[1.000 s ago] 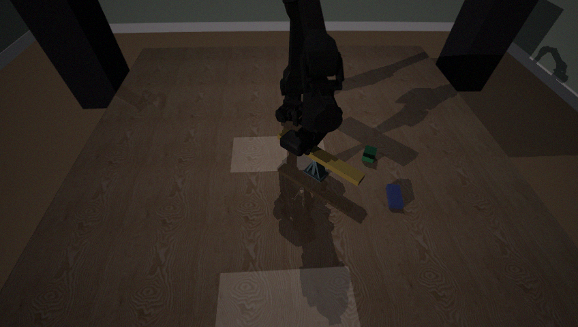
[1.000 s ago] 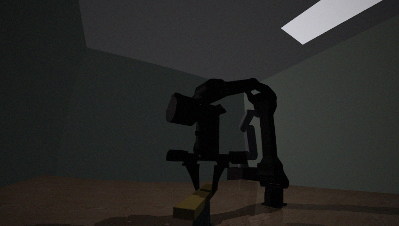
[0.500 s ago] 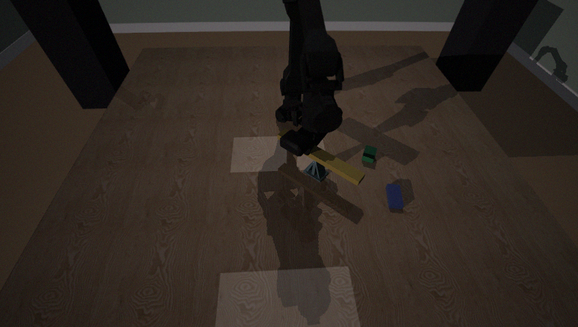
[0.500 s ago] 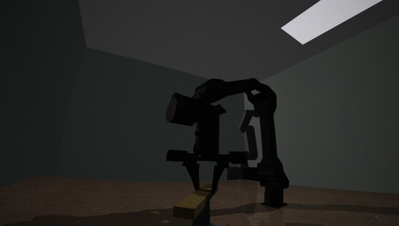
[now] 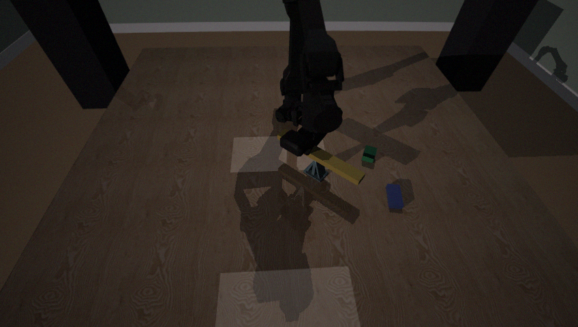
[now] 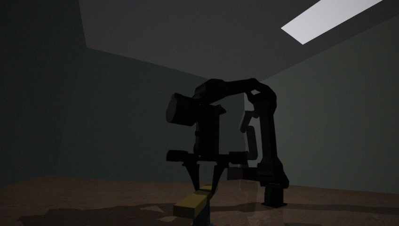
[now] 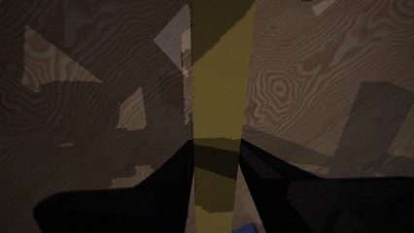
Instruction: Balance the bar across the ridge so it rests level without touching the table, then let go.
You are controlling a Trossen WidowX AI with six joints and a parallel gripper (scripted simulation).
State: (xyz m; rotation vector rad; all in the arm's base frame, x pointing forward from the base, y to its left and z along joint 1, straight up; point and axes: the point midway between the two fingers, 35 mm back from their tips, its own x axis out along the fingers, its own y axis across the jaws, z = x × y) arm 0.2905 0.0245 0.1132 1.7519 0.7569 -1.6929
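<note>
The yellow bar (image 5: 342,169) (image 6: 191,205) (image 7: 221,92) runs slantwise over the small blue triangular ridge (image 5: 316,172), clear of the table (image 5: 162,210). I cannot tell whether it touches the ridge's top. My gripper (image 5: 298,142) (image 6: 205,185) (image 7: 215,144) is shut on the bar near its back left end, fingers pointing straight down. In the wrist view the bar runs up the middle between the two dark fingers. In the exterior view the ridge is a dark shape under the bar's near end.
A green block (image 5: 369,154) lies right of the bar and a blue block (image 5: 394,197) lies farther to the front right. Two dark pillars (image 5: 69,48) (image 5: 482,40) stand at the back corners. The arm's base (image 6: 273,193) stands behind.
</note>
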